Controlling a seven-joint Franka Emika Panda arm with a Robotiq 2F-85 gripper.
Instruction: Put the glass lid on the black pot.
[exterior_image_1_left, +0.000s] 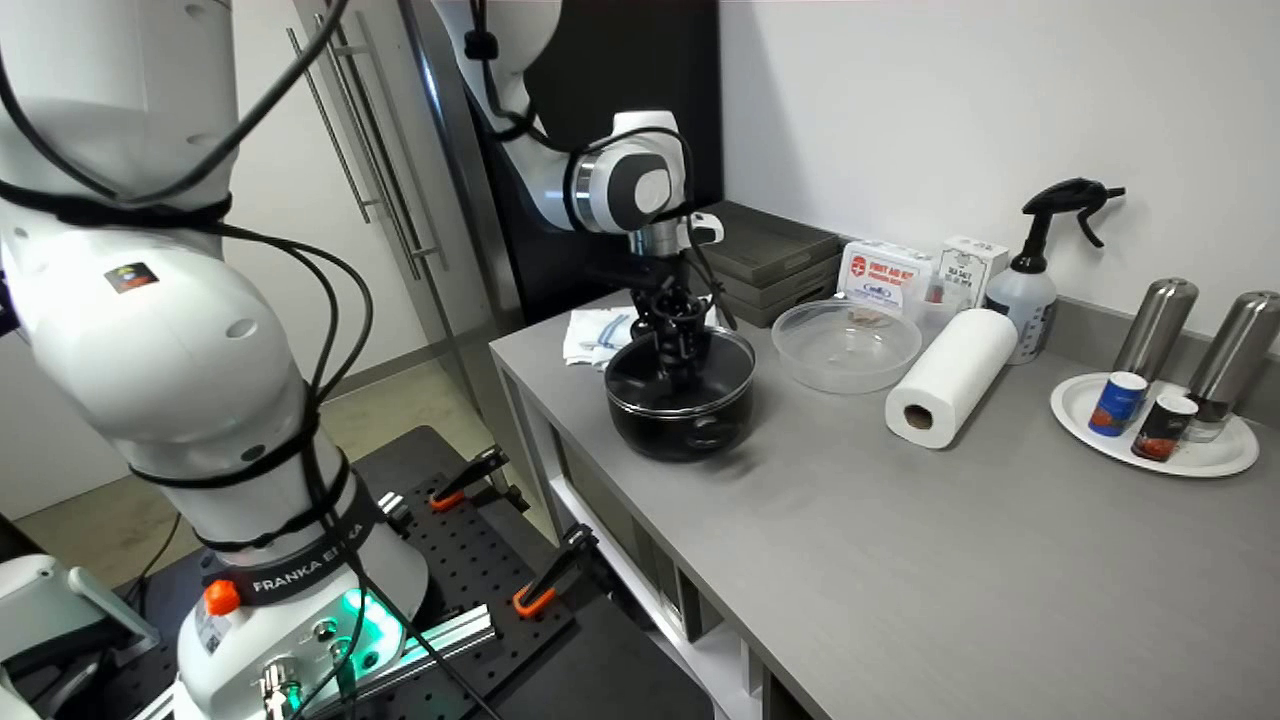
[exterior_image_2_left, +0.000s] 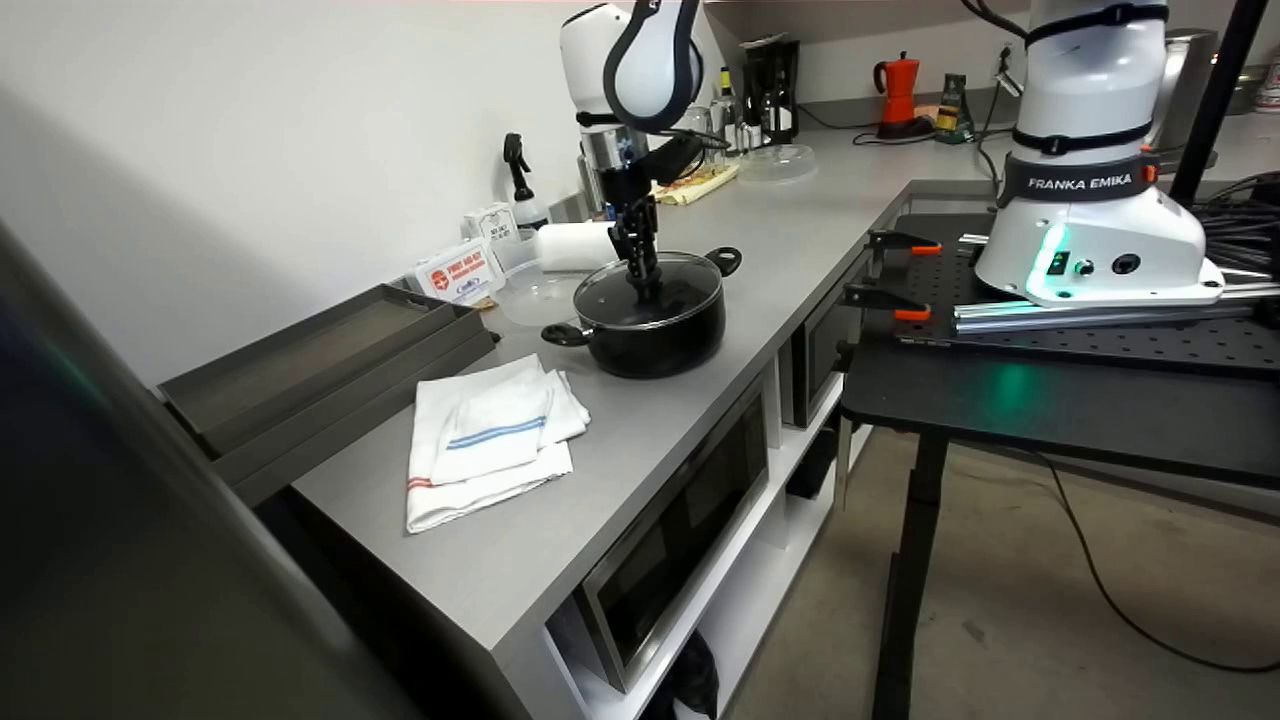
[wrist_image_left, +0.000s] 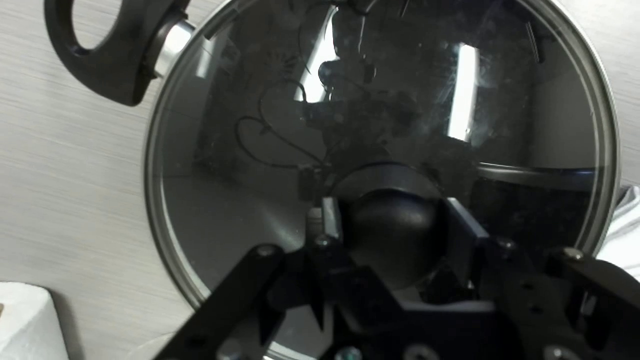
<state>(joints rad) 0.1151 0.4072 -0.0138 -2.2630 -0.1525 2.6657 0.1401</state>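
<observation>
Wrist view: black two-fingered claw (wrist_image_left: 392, 222), partly closed, is gripping a rounded black knob (wrist_image_left: 395, 245), fingers (wrist_image_left: 466, 222) pressing from either side; the gap is matching the knob's width, and nothing else is being held. Item: clear round glass lid with thin metal rim (wrist_image_left: 395, 135), knob at centre, is lying over the mouth of a low round black cooking pot (exterior_image_2_left: 655, 345), which is standing on a grey bench (exterior_image_1_left: 950, 560). In both exterior views the two rims are appearing to meet; full seating behind the claw is escaping view. Step in hand, by judgement: the placing, lowering seemingly complete, release pending. Next move is probably calling for spreading the fingers clear of the knob, then rising straight up from the pot, without dragging the lid sideways. Orientation: lid is lying flat, looking about level, knob pointing upward into the claw; being a plain disc, it is showing no long axis. Pot's longer line is running from a black side handle (exterior_image_2_left: 567, 335), reaching toward the side of a folded white cloth with a blue stripe (exterior_image_2_left: 500, 425), to an opposite black handle (exterior_image_2_left: 724, 261), pointing away from that cloth.
</observation>
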